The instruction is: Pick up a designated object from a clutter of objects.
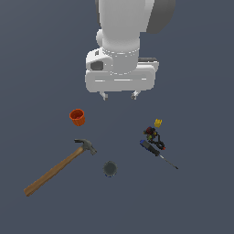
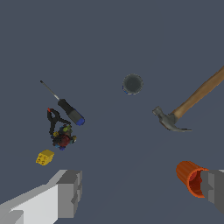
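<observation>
The designated object, a small dark grey round cup [image 1: 110, 168] [image 2: 132, 84] with a bluish edge, stands alone on the dark floor between the hammer head and the screwdriver. My gripper [image 1: 119, 96] [image 2: 142, 190] hangs well above the floor and clear of the clutter. It is open, with nothing between its fingers [image 2: 70, 192]. In the exterior view the grey cup lies well below the gripper in the picture, slightly toward that view's left.
A wooden-handled hammer [image 1: 59, 167] [image 2: 192, 103] lies on the exterior view's left. A small orange cup [image 1: 77, 117] [image 2: 189, 177] stands above it. On that view's right lie a blue-handled screwdriver [image 1: 155, 151] [image 2: 70, 110] and a tiny dark toy [image 1: 153, 132] [image 2: 62, 135] with a yellow piece [image 1: 158, 122] [image 2: 45, 157].
</observation>
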